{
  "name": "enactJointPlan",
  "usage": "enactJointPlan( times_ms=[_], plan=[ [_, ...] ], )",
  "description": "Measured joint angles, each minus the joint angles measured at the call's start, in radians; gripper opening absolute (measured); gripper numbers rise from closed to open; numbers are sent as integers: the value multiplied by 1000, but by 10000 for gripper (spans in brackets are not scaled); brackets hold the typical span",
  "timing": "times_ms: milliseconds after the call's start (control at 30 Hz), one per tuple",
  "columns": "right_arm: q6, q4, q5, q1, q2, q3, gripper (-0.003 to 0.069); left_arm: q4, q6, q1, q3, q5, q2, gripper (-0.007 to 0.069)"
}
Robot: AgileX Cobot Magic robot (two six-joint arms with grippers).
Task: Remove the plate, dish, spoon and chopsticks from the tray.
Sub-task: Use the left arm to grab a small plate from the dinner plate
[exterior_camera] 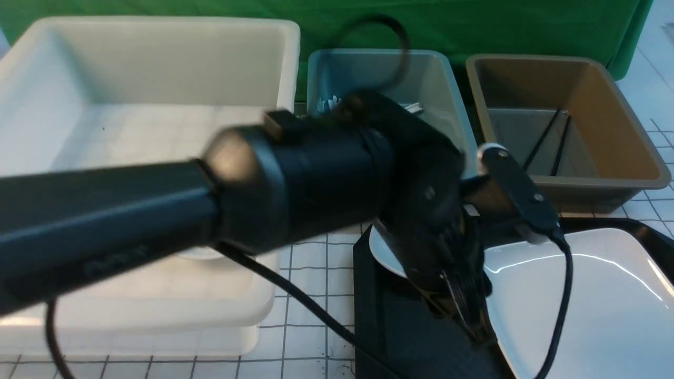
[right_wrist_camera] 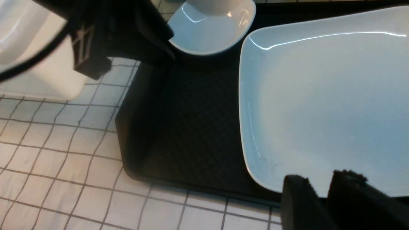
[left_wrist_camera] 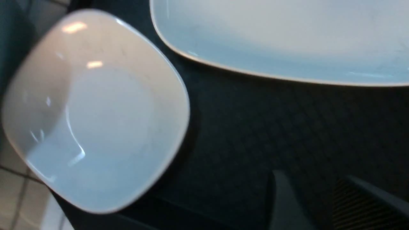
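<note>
- Left gripper: points down over the bare strip of the tray, between the dish and the plate. In the left wrist view its fingers stand spread, with only the tray's patterned floor between them.
- Right gripper: seen only in the right wrist view, over the near rim of the plate. A narrow gap separates the fingers, and nothing shows between them.
- Tray: black, lying on the white gridded surface.
- Plate: large and white, flat on the right part of the tray.
- Dish: small, white and rounded-square, in the tray's far left corner. It is near the plate but apart from it.
- Chopsticks: two black sticks leaning inside the brown tub, beyond the tray.
- Other containers: a blue tub stands beside the brown one. A large white tub stands to the left, partly hidden by the left arm.
</note>
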Motion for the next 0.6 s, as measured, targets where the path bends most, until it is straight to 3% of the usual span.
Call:
enactJointPlan(
  times_ms=[267, 600],
  plan=[
    [0, 0, 7, 0, 0, 0, 199, 135, -4, -1, 0, -82, 114, 480],
    [0, 0, 11, 0, 0, 0, 199, 316, -58, 14, 0, -162, 234, 515]
  ],
)
